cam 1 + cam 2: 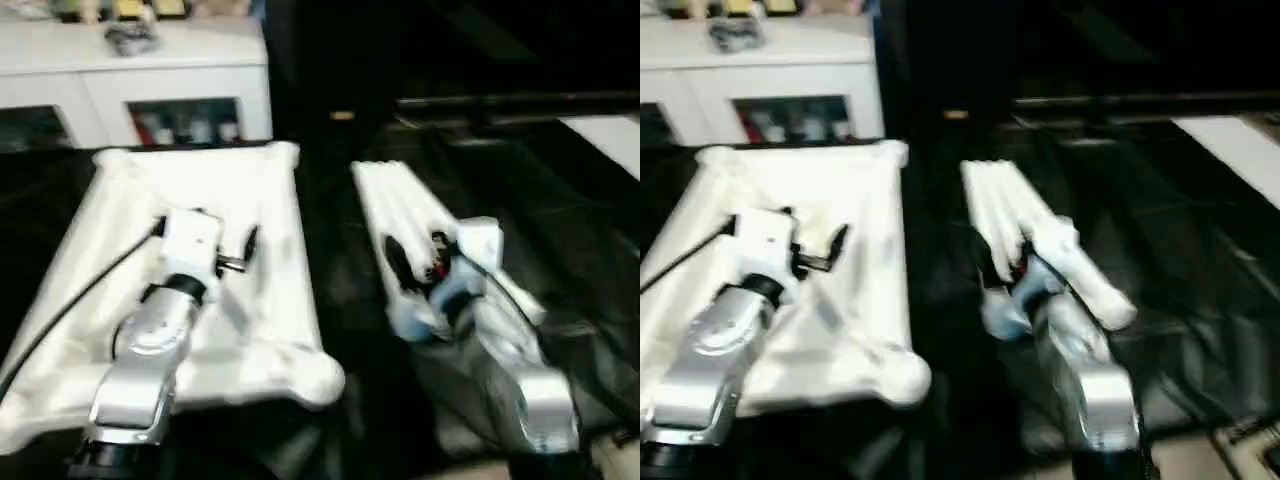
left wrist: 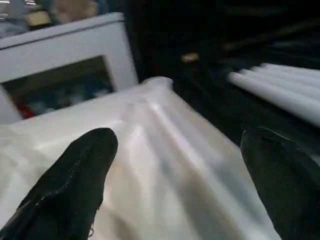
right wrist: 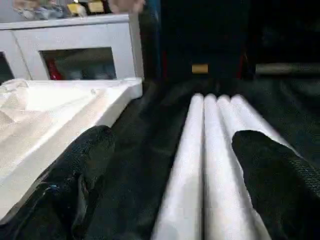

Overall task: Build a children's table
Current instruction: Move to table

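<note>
The white tabletop point(image 1: 275, 300) lies underside up on the left of the black-draped table, with a round corner socket point(image 1: 318, 376) at its near right. My left gripper point(image 1: 205, 228) hovers over its middle, open, with both black fingers point(image 2: 75, 175) spread above the ribbed plastic and nothing between them. To the right, several white tubular legs point(image 1: 395, 200) lie side by side on the black cloth, running away from me. My right gripper point(image 1: 420, 260) hangs low over their near ends, open; its fingers point(image 3: 270, 175) straddle the bundle point(image 3: 210, 145) without gripping it.
A white cabinet point(image 1: 150, 70) with small items on top and in its glass-fronted compartments stands behind the tabletop. Black cloth point(image 1: 560, 230) covers the table to the right of the legs. A pale flat surface point(image 1: 612, 135) shows at the far right.
</note>
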